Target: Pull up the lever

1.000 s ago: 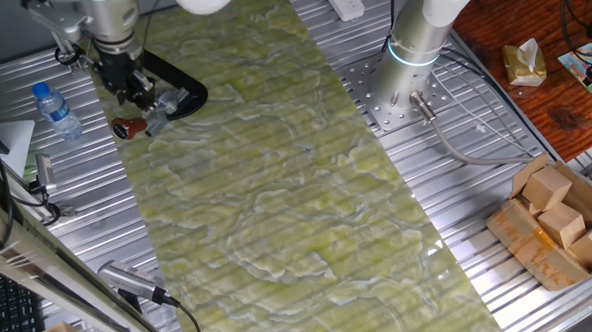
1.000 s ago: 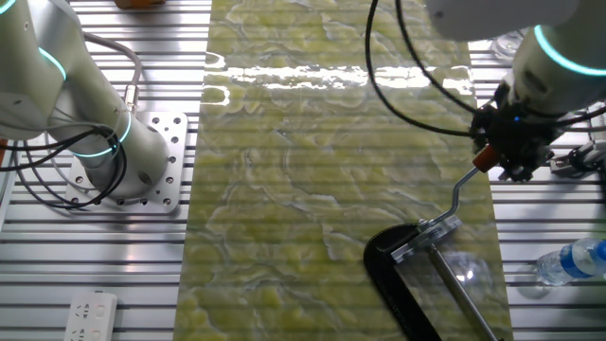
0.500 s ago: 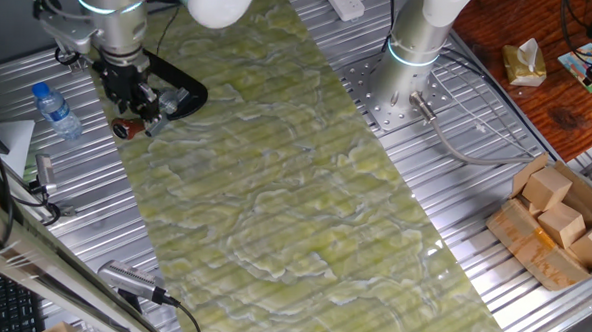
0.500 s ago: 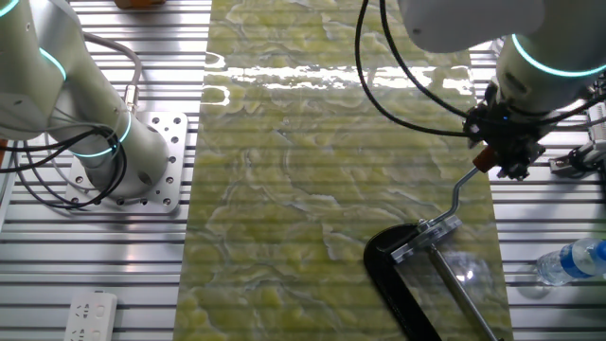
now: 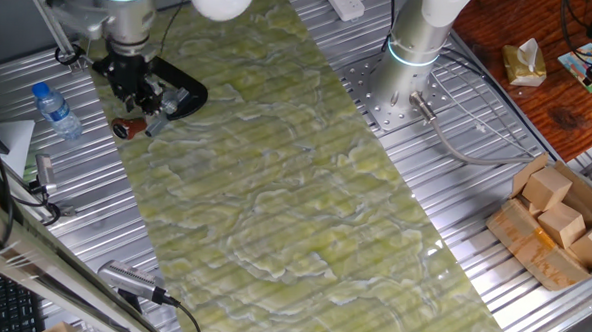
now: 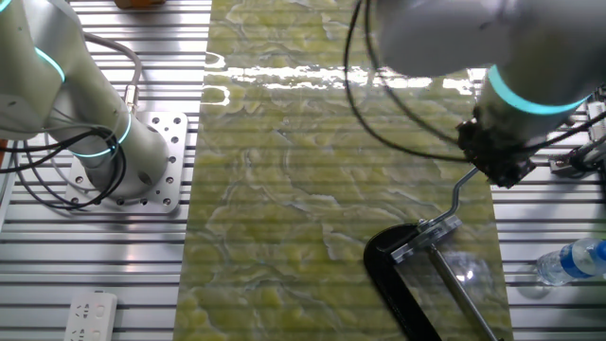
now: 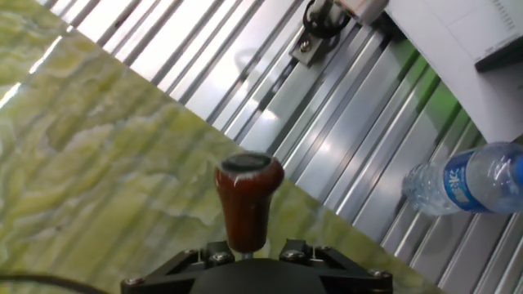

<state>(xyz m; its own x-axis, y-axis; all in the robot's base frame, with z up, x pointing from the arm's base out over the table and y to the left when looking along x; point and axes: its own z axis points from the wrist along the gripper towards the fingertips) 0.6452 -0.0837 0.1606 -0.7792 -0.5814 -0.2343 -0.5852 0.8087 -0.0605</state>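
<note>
The lever is a thin silver arm (image 6: 455, 200) with a dark-red knob (image 5: 127, 129) at its end. It sticks out from the black C-shaped clamp (image 5: 182, 83), which lies on the green mat; the clamp also shows in the other fixed view (image 6: 393, 282). My gripper (image 5: 140, 97) hangs over the knob. In one fixed view the gripper (image 6: 497, 167) hides the knob. In the hand view the knob (image 7: 249, 198) stands between the two finger bases of my gripper (image 7: 252, 256), with a gap on each side. The jaws look open.
A water bottle (image 5: 56, 111) stands on the slatted table beside the clamp and also shows in the hand view (image 7: 466, 184). The clamp's long silver rod (image 6: 466, 296) runs toward the near edge. A second arm's base (image 5: 408, 86) stands across the mat. A box of wooden blocks (image 5: 559, 223) sits far right.
My gripper has come down a little over the knob. The lever and clamp have not moved.
</note>
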